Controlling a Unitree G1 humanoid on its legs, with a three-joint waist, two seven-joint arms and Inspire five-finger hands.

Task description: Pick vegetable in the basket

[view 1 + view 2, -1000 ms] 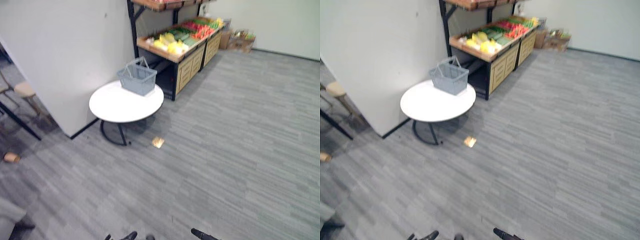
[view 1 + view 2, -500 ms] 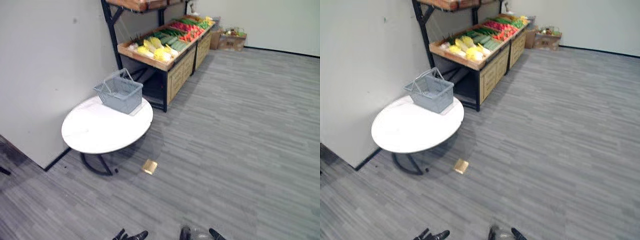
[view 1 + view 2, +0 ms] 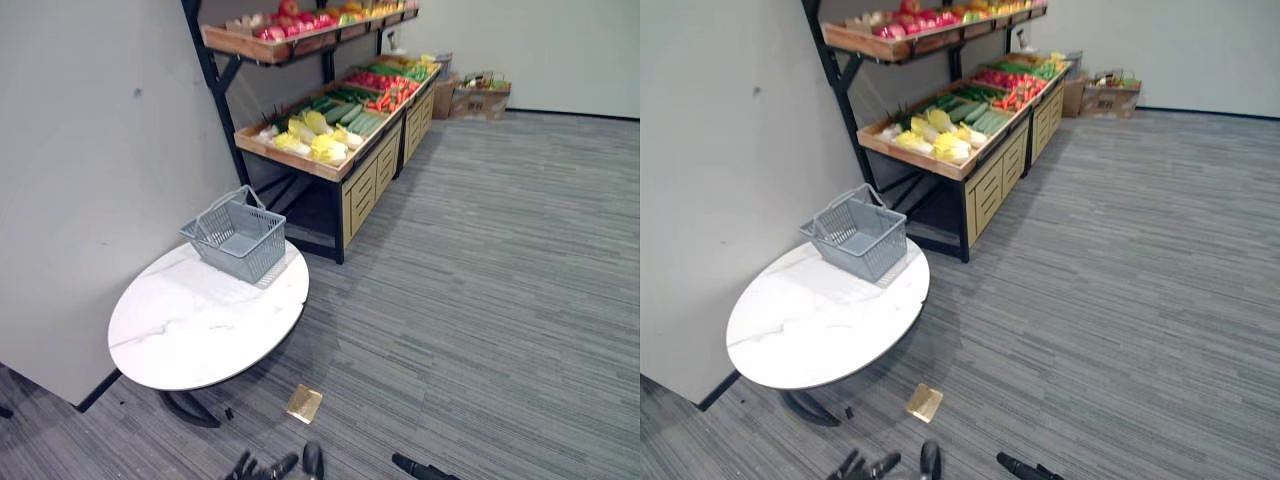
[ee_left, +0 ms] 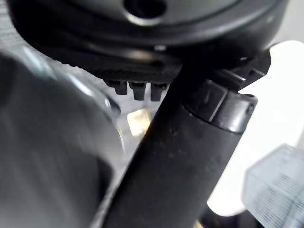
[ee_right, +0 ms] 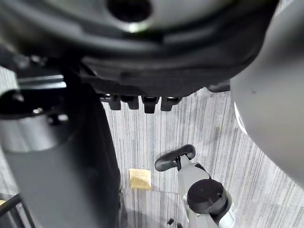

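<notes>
Table (image 3: 190,325) with basket (image 3: 252,256) stands beside shelf (image 3: 300,164); floor (image 3: 500,300) alongside open

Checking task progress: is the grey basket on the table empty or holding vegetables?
Empty: the basket stands upright on the round table, its bare bottom visible.

My left hand (image 3: 283,466) hangs low, fingers (image 3: 243,465) splayed loose. Right hand (image 3: 415,466) low too, well apart.

Both hands are matte black. The left hand (image 3: 262,468) and the right hand (image 3: 420,467) end in slim dark fingers. Seen close, the left hand has a rounded black housing (image 4: 142,28), a row of stubby, squared fingertips (image 4: 137,89) and a thick cylindrical thumb (image 4: 190,156) with a ribbed collar.
</notes>
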